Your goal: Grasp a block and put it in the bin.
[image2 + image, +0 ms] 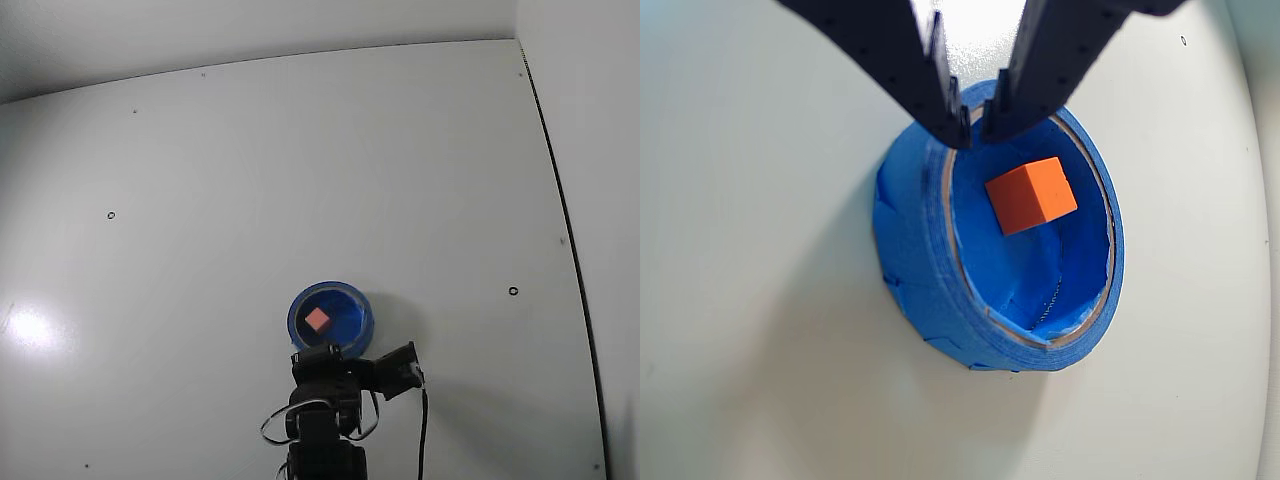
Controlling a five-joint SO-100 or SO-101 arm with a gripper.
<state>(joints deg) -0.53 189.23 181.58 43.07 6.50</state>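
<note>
- Wrist view: block (1031,195) lies on the floor of the bin (912,262), clear of its wall; gripper (979,122) sits over the bin's upper rim, fingers parted a little and holding nothing; block lies just below the tips.
- Fixed view: block (317,319) sits inside bin (361,309); arm (325,410) stands just below the bin; judged: only withdrawal remains.

Low in the frame, slightly right of centre, the blue bin (331,318) sits on the white table (300,170). The pink block (317,319) lies inside it. The black arm (325,420) rises from the bottom edge, just below the bin.
</note>
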